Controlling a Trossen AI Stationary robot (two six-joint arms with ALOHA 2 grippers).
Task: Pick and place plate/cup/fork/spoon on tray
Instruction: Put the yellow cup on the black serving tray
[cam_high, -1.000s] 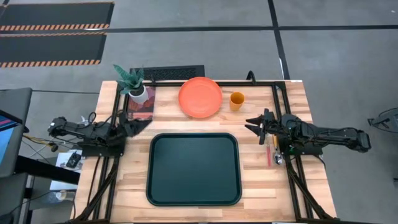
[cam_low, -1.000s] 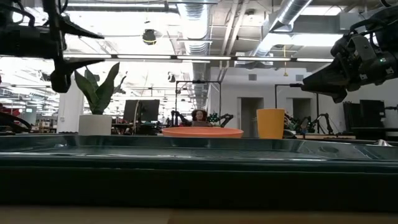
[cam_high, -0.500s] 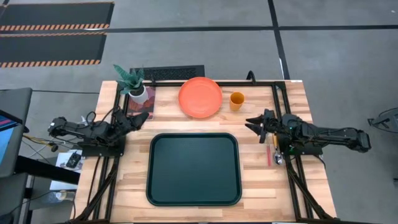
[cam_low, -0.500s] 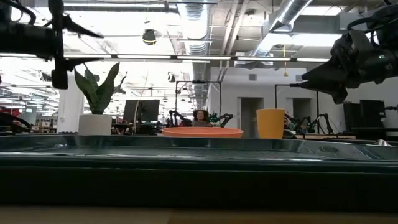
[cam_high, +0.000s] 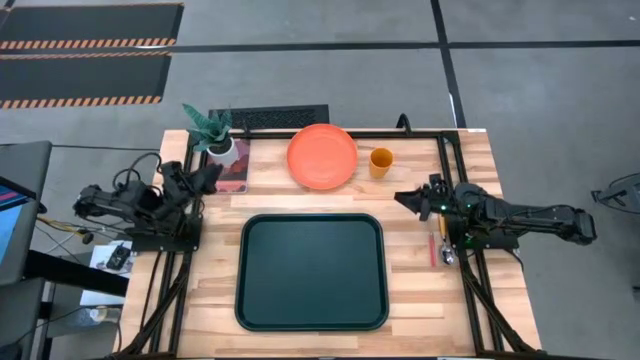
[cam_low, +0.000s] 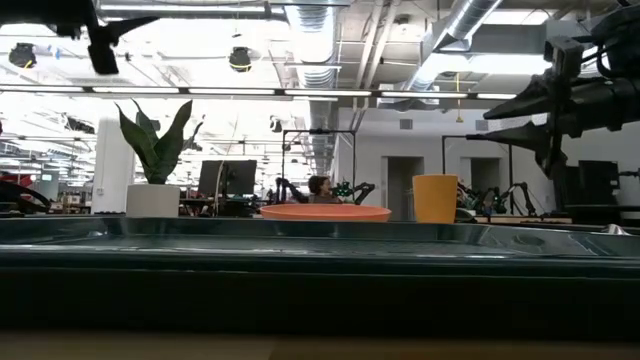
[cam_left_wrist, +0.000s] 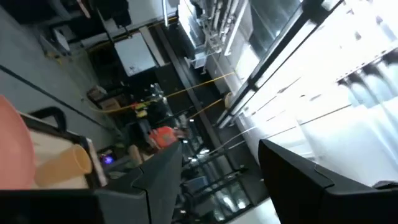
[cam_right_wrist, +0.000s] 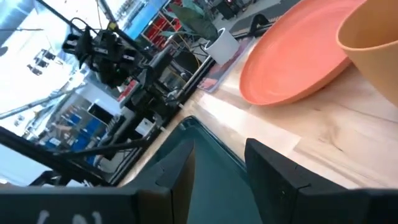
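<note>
The tray (cam_high: 311, 271) lies bare in the middle of the surface (cam_high: 330, 200), its long axis running from side to side, so by the look of it nothing has been placed yet and all four pieces are left to move. The plate (cam_high: 322, 156) sits flat just beyond the tray's far rim, with the cup (cam_high: 381, 161) upright just beside it on the right. The fork (cam_high: 433, 250) and the spoon (cam_high: 447, 247) lie side by side to the right of the tray, partly under the right arm, long axes running near-to-far; which ends point where I cannot tell. The right hand (cam_high: 407, 201) hovers near the cup, fingers apart, holding nothing. The left hand (cam_high: 203, 178) is raised at the left edge, fingers spread and empty, near a potted plant (cam_high: 212, 131).
</note>
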